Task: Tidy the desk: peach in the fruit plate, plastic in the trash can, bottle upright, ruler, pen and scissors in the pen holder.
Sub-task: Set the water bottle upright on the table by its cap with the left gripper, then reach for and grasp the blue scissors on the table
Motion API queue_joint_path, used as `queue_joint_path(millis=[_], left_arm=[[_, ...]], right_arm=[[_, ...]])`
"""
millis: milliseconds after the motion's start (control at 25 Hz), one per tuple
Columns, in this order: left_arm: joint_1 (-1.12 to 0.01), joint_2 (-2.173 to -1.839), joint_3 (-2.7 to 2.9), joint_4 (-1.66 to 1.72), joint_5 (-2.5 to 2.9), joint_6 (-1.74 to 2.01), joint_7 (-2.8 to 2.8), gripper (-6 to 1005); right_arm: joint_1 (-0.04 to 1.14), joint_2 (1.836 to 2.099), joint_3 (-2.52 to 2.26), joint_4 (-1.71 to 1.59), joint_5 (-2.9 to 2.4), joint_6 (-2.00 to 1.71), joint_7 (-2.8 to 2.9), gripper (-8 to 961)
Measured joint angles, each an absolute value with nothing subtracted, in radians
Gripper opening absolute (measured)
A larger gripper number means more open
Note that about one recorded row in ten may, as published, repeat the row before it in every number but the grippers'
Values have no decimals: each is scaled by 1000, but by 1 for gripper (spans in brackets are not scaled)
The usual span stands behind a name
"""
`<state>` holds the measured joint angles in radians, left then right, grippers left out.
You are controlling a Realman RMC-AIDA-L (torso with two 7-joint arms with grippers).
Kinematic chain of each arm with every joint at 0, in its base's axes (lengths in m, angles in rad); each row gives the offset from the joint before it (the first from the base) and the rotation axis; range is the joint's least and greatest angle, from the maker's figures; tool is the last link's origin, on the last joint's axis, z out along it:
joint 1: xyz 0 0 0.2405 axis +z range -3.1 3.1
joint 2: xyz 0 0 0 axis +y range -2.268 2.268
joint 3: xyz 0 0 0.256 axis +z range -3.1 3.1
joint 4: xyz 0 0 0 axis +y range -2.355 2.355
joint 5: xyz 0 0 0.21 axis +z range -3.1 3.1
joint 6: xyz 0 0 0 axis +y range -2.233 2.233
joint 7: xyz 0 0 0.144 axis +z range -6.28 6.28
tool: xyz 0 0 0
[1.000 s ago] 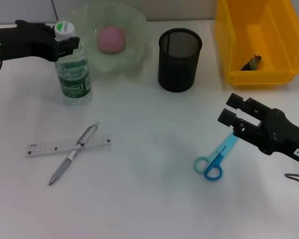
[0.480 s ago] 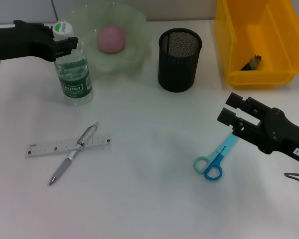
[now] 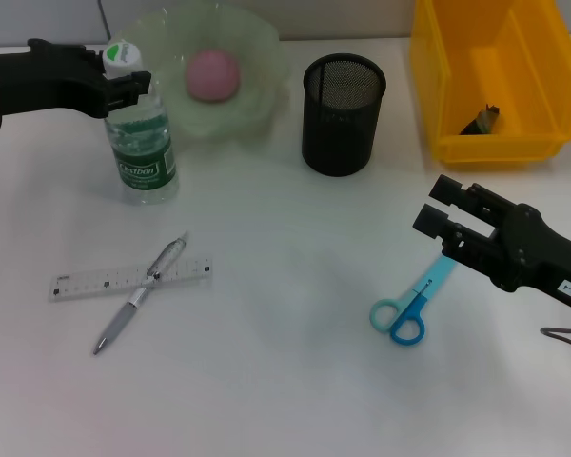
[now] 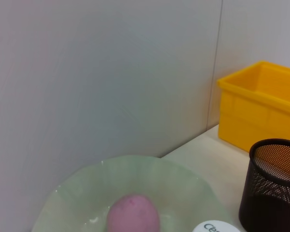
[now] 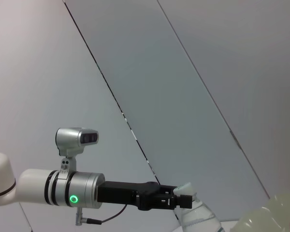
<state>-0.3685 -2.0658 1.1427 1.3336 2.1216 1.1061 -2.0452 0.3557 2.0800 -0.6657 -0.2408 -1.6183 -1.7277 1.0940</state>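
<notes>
The bottle (image 3: 141, 143) stands upright at ten o'clock, its cap pinched by the left gripper (image 3: 131, 80), while the right gripper (image 3: 442, 219) hovers spread and empty at four o'clock.

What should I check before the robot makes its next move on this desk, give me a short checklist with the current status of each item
1. Bottle upright: ok, it stands on the desk with the left gripper at its cap.
2. Left grip on the cap: ok, it is clamped.
3. Peach in the fruit plate: ok.
4. Scissors in the pen holder: not ok, they lie on the desk just under the open right gripper.
5. Ruler and pen in the holder: not ok, the pen lies across the ruler on the desk.
6. Plastic in the trash can: cannot tell; something small and dark lies inside.
</notes>
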Motion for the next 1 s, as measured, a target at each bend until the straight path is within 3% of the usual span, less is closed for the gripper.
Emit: queue_joint_path(millis=[280,480,1000], left_arm=[[-372,-2065,1131,1332,2094,1106,-2045,491],[-373,-2066,1129,1331,2085,1105,-2042,702],[-350,-2066,1057,1315,1874,1137,-1958,702]], right_arm=[[356,2080,-666,-241,-1618,-1727,1096,693],[356,2080,-666,-241,-1618,-1727,1097,692],[355,2080,-666,-241,-1618,-1727,1097,693]])
